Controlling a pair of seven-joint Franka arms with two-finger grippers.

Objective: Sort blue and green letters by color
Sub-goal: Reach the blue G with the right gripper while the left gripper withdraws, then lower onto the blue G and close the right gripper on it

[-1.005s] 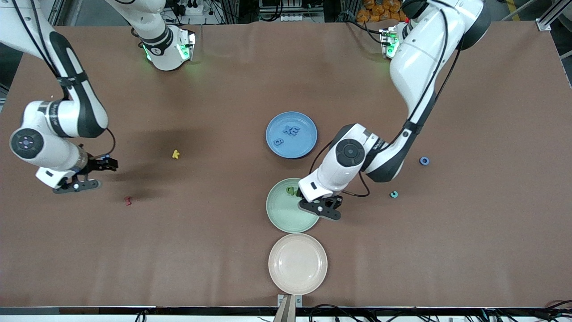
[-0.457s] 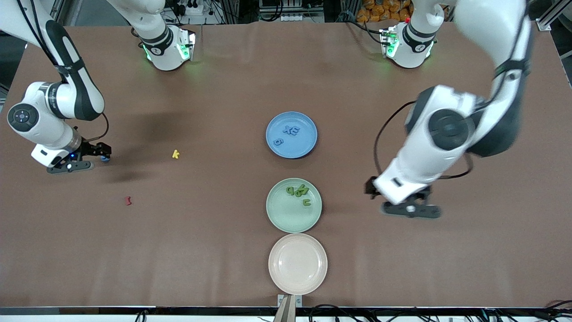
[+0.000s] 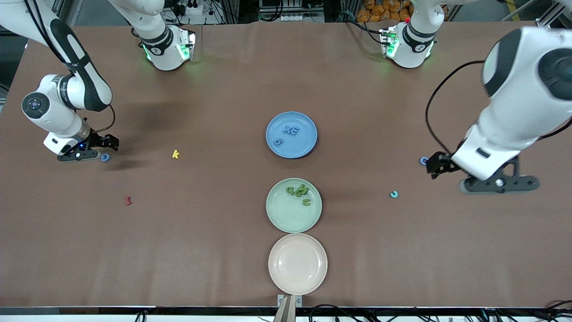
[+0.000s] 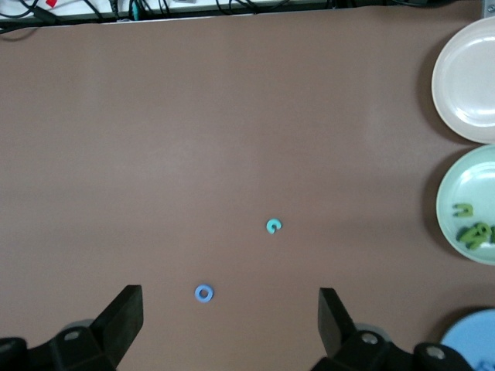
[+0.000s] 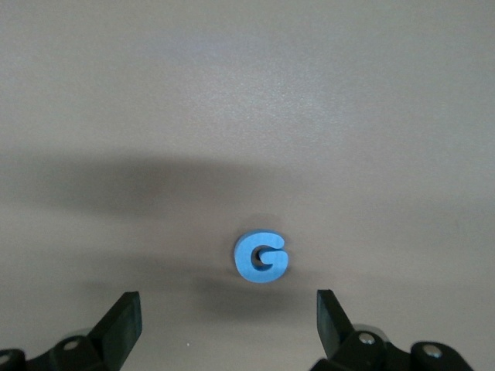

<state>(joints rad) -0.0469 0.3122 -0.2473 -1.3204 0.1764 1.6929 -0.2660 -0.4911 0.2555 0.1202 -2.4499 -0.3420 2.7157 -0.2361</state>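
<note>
My right gripper [image 5: 224,325] hangs spread wide and empty just over a blue G [image 5: 261,256] near the right arm's end of the table. My left gripper [image 4: 230,321] is likewise released and empty, over bare cloth near a blue ring letter [image 4: 204,293] and a teal c [image 4: 273,226].

Handling, as I judge it: the G is a small chunky block, light and stiff, probably foam or plastic with a matte face. It should not slip, but it could skid on the cloth. I would close on its outer curved flanks, jaws low.

The blue plate [image 3: 291,134] holds 3 blue letters; the green plate [image 3: 293,205] holds about 4 green letters [image 3: 298,192]. The plates look smooth and glazed.

The brown cloth [image 3: 214,223] is flat and dull.
</note>
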